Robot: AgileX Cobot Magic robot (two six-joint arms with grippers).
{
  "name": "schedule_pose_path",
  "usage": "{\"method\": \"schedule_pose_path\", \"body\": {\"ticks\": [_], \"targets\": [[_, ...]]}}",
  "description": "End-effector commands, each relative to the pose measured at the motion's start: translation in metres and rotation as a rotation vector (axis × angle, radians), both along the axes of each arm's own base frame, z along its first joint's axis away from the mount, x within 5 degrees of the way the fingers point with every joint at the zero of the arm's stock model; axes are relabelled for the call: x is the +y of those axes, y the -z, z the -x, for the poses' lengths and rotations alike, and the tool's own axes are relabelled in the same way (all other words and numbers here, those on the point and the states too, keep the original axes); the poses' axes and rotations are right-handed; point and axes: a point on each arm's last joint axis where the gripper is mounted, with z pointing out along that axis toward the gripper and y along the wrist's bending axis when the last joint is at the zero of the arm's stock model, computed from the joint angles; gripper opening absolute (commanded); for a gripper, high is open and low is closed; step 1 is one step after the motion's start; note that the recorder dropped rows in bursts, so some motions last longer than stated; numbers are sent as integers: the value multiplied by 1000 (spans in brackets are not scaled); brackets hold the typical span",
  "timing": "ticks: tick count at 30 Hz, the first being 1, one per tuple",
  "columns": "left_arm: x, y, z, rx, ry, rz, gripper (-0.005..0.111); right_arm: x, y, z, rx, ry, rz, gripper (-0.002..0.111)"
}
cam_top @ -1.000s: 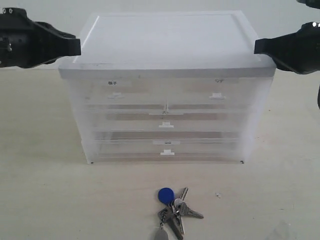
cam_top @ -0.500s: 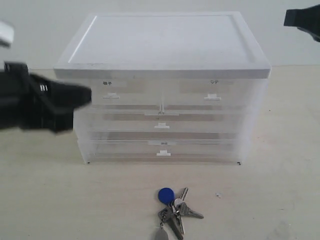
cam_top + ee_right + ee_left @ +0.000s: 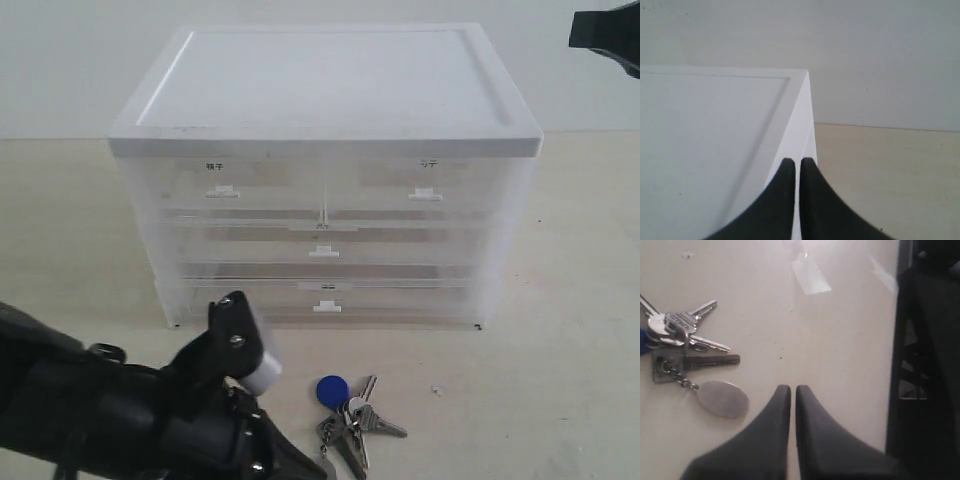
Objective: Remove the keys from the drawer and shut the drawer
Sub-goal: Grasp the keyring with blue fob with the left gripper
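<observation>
The keys [image 3: 350, 420], with their round blue tag [image 3: 332, 391], lie on the table in front of the drawer cabinet [image 3: 325, 80]. The drawer [image 3: 222, 190], top left with a dark two-character label, sits flush with the cabinet front. My left arm [image 3: 150, 420] lies low at the front left, and its fingertips are lost at the frame's bottom edge. In the left wrist view the left gripper [image 3: 790, 388] is shut and empty over bare table, a short way from the keys [image 3: 685, 340] and their oval metal fob [image 3: 722, 398]. The right gripper [image 3: 797, 161] is shut and empty above the cabinet's top right edge [image 3: 800, 115].
The twin half-width drawer [image 3: 425, 190] and two full-width drawers [image 3: 323, 248] below also look pushed in. The right arm [image 3: 605, 35] shows only at the top right corner. Pale tabletop [image 3: 560, 380] stretches round the cabinet.
My left arm has swung from beside the cabinet's upper left down to the table front, ending close to the keys. The right arm has risen to the top right corner. The keys have not moved.
</observation>
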Motion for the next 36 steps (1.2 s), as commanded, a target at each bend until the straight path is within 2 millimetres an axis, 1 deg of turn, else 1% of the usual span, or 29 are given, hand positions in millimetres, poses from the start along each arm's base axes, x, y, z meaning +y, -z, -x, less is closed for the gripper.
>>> {"method": "schedule_pose_path", "body": {"ticks": [1, 2, 4, 5, 7, 10, 13, 15, 16, 21, 26, 30, 33, 34, 36], "targets": [[-32, 6, -10, 25, 8, -12, 4, 0, 0, 0, -3, -8, 16, 0], [-37, 5, -14, 31, 2, -4, 4, 1, 0, 0, -3, -10, 15, 0], [-47, 11, -20, 41, -22, -27, 4, 2, 1, 0, -4, -24, 23, 0], [-51, 20, -25, 44, -37, -61, 4, 3, 1, 1, -3, -36, 24, 0], [-55, 35, -28, 68, -37, -93, 4, 4, 1, 1, -2, -51, 25, 0], [-55, 46, -33, 85, -77, -139, 4, 4, 1, 1, -6, -56, 40, 0], [-51, 50, -45, 26, -178, -222, 4, 4, 1, 1, -6, -57, 39, 0], [-49, 47, -58, -51, -248, -278, 4, 4, 1, 1, -7, -59, 43, 0], [-49, 46, -62, -65, -262, -280, 4, 4, 1, 1, -7, -62, 42, 0], [-54, 35, -78, -104, -293, -250, 4, 5, 1, 2, -6, -68, 42, 0], [-54, 28, -94, -189, -372, -291, 4, 6, 1, 2, -4, -81, 40, 0], [-59, 24, -97, -194, -370, -272, 4, 6, 1, 2, -4, -81, 40, 0], [-64, 21, -93, -166, -329, -224, 4, 6, 1, 2, -3, -85, 39, 0], [-66, 18, -90, -161, -296, -198, 4, 6, 1, 2, -3, -85, 39, 0], [-72, 1, -84, -156, -248, -121, 4, 6, 1, 2, -6, -87, 45, 0]]}}
